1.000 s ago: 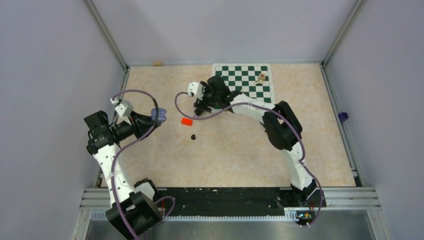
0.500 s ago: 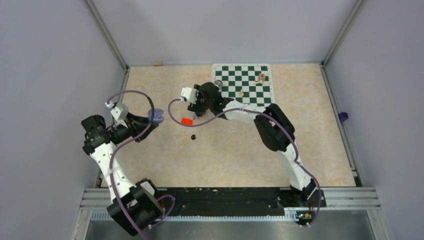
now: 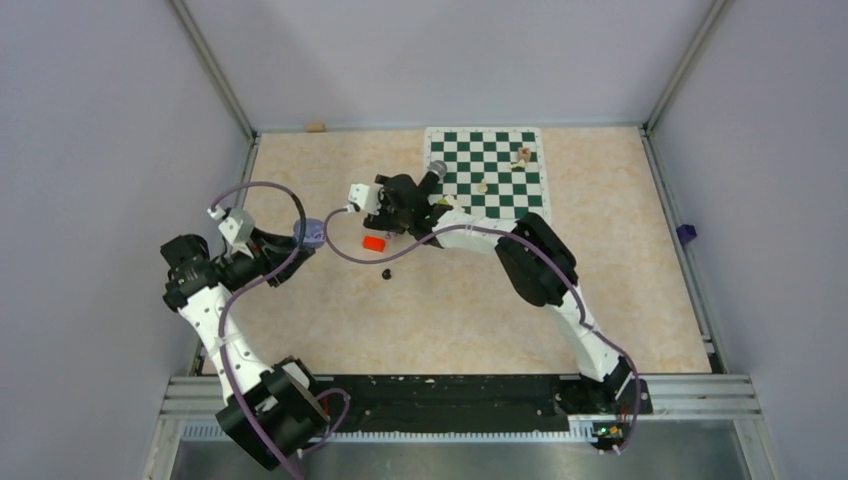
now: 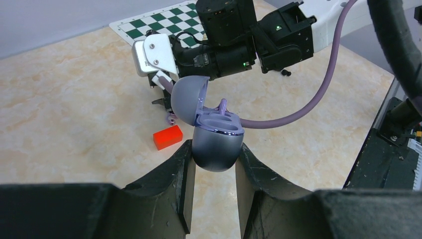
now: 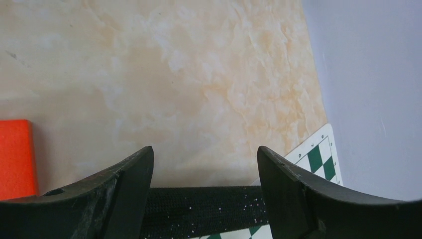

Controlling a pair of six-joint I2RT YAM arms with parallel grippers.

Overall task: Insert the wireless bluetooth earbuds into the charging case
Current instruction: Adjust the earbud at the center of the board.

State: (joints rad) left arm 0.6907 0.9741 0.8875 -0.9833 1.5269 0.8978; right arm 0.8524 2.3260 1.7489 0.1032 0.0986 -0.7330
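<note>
My left gripper is shut on the purple-grey charging case and holds it off the table with its lid open; both also show in the top view, gripper and case. A small pale purple piece lies on the table under my right gripper. A black earbud lies on the table below the red block. My right gripper is open just above the red block, fingers wide. A black mesh band crosses the gap near the finger bases.
A green-and-white chessboard lies at the back with small pieces on it. A microphone with a grey head rests at its left edge beside the right arm. The red block lies just to the right of the case. Purple cables loop off both arms.
My right gripper has moved left toward the red block and the case, uncovering the microphone. My left arm has drawn slightly left with the case still held.
</note>
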